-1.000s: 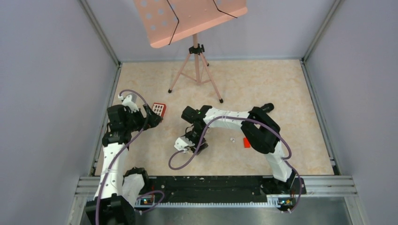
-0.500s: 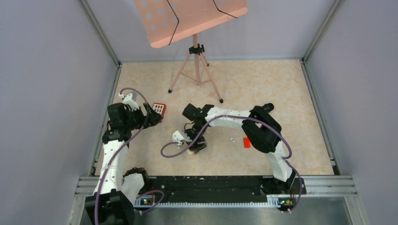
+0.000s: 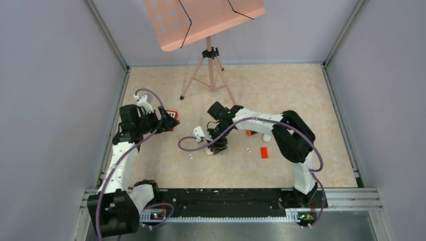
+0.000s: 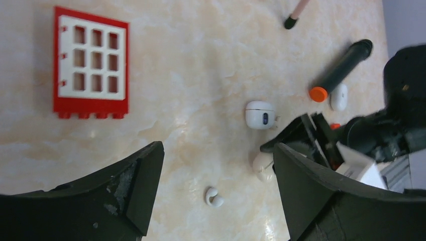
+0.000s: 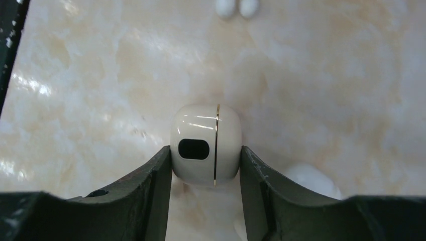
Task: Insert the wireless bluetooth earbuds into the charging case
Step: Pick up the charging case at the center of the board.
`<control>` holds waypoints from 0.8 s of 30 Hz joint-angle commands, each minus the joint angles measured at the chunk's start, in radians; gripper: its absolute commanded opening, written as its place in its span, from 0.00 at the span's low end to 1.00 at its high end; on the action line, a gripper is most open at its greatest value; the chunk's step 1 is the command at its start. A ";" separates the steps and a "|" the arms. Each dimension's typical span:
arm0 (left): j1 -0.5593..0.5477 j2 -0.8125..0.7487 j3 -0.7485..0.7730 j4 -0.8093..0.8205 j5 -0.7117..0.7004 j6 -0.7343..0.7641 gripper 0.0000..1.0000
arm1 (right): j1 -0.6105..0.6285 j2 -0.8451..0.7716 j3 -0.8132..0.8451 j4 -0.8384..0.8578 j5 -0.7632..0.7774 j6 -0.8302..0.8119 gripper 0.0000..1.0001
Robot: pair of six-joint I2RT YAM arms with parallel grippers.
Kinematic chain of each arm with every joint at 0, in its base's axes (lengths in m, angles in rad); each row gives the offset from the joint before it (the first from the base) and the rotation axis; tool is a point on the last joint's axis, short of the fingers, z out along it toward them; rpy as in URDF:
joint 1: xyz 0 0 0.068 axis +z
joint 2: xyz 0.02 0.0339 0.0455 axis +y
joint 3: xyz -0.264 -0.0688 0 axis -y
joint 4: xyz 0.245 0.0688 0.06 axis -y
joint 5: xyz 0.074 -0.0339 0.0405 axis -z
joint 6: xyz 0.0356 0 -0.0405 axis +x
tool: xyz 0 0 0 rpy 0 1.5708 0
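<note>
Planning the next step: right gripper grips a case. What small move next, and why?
Probably lift the closed case and bring it to the open left gripper: the right gripper holds the case, and no earbud is held.

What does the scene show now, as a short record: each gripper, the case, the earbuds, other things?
left gripper: open, holding nothing
right gripper: shut on the case
case: white, gold seam, looks closed
earbuds: two side by side beyond the case
lone earbud: lies apart, untouched
other: red window frame; black marker with orange cap
</note>
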State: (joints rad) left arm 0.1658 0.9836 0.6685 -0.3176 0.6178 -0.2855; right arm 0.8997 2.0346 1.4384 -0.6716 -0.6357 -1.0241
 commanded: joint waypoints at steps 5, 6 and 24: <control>-0.193 0.063 0.169 0.242 0.216 0.068 0.85 | -0.162 -0.420 0.011 0.025 0.153 0.080 0.32; -0.225 0.068 0.184 0.273 0.241 0.079 0.85 | -0.169 -0.465 0.000 0.052 0.182 0.094 0.32; -0.515 0.311 0.433 0.537 0.397 -0.124 0.67 | -0.167 -0.781 -0.149 0.385 0.349 0.152 0.31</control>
State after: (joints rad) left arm -0.3359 1.2751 1.0466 0.1204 0.9627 -0.3351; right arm 0.7208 1.2598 1.2953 -0.3565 -0.3035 -0.8654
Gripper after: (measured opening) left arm 0.674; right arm 0.462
